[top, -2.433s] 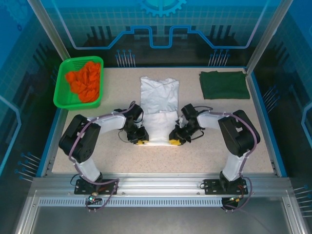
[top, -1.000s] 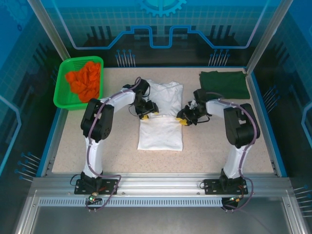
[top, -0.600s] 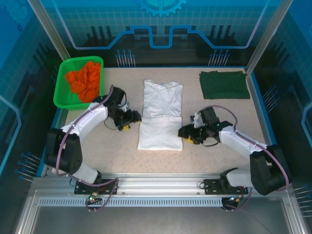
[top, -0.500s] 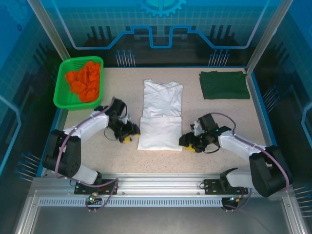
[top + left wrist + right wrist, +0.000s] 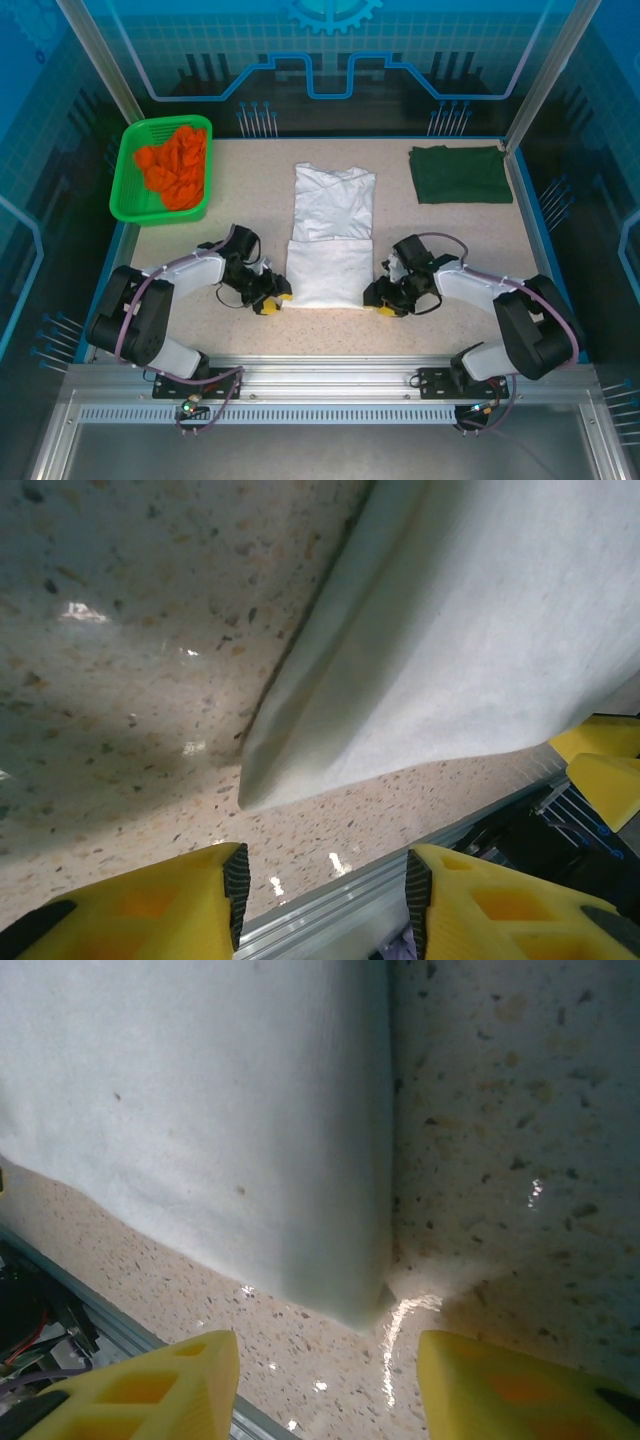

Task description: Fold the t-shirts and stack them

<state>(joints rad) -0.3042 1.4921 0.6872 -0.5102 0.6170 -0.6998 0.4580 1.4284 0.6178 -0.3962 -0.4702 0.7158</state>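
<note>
The white t-shirt lies flat mid-table, partly folded, with a crosswise fold line halfway down. My left gripper sits low at its near left corner. In the left wrist view that corner lies just ahead of the open gripper, with bare table between the yellow fingers. My right gripper mirrors it at the near right corner. The right wrist view shows it open, the shirt corner just beyond it. The dark green t-shirt lies folded at the back right.
A green mesh basket holding orange cloth stands at the back left. The aluminium rail runs along the near edge, close behind both grippers. Raised blue borders and clear walls enclose the table.
Both grippers left the shirt's middle fold line, swung outward and came back toward me, ending at the shirt's near corners. The white shirt has barely shifted.
</note>
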